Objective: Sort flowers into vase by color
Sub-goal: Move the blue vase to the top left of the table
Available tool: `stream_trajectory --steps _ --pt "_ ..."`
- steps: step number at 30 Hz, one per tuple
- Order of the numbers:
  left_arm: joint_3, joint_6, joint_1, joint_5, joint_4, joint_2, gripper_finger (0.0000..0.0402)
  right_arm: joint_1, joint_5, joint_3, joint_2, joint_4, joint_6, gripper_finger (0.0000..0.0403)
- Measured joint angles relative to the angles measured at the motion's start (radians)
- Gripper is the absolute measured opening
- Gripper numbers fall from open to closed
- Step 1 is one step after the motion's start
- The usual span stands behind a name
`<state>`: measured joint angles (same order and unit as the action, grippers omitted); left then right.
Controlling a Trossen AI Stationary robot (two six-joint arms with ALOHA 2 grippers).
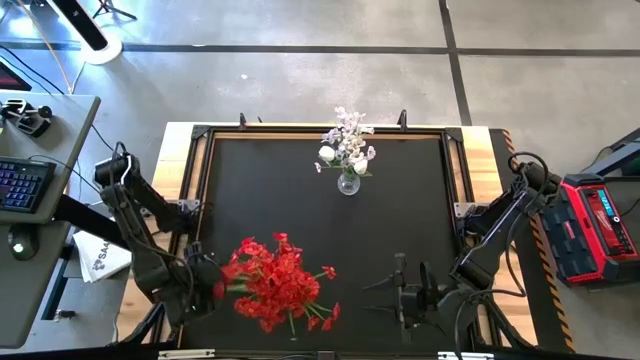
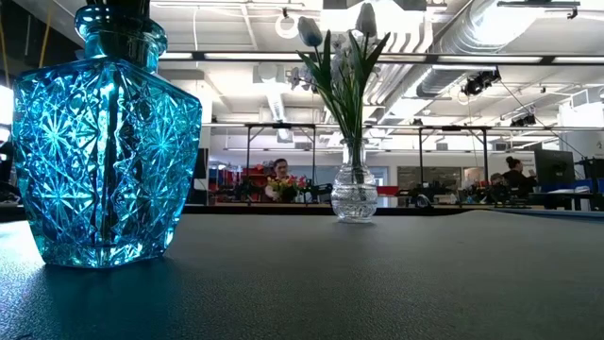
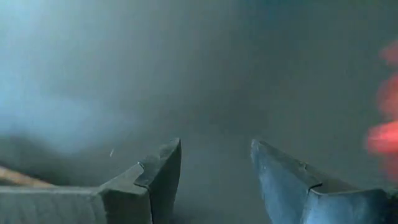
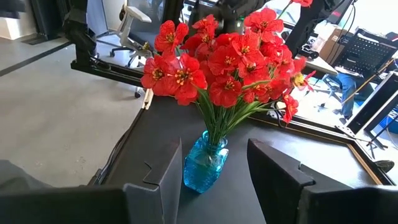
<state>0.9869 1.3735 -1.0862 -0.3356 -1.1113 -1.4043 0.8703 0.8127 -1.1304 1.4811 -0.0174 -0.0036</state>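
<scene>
Red flowers [image 1: 280,285] stand bunched in a blue cut-glass vase [image 4: 204,163] near the table's front left; the vase also fills the left of the low view [image 2: 94,142]. White and pale flowers [image 1: 347,143] stand in a small clear vase [image 2: 355,194] at the far middle. My left gripper [image 3: 216,146] hangs open over the dark table just left of the red bunch [image 1: 205,283], nothing between its fingers. My right gripper [image 4: 214,146] waits open near the front right [image 1: 375,297], pointing at the blue vase.
The black tabletop [image 1: 400,230] lies bare between the two vases, inside a raised frame [image 1: 200,160]. A desk with a keyboard [image 1: 20,185] stands left of the table and a red case [image 1: 600,225] to its right. People sit far behind in the room [image 2: 279,170].
</scene>
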Motion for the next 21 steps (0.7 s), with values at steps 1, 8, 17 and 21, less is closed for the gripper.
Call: stream_trajectory --steps 1,8,17,21 --pt "-0.018 0.025 -0.010 0.013 -0.005 0.004 0.0181 0.000 0.000 0.000 0.000 0.000 0.000 0.0155" --pt "-0.109 0.048 -0.058 -0.198 0.191 0.064 0.0181 0.000 0.000 0.000 0.000 -0.001 0.000 0.0155" --pt "-0.255 -0.481 -0.006 -0.527 0.826 0.007 0.0181 0.000 0.000 0.000 0.000 -0.003 0.004 0.0155" --pt "-0.280 -0.596 0.042 -0.589 0.956 -0.018 0.0187 0.000 0.000 0.000 0.000 -0.007 0.005 0.0155"
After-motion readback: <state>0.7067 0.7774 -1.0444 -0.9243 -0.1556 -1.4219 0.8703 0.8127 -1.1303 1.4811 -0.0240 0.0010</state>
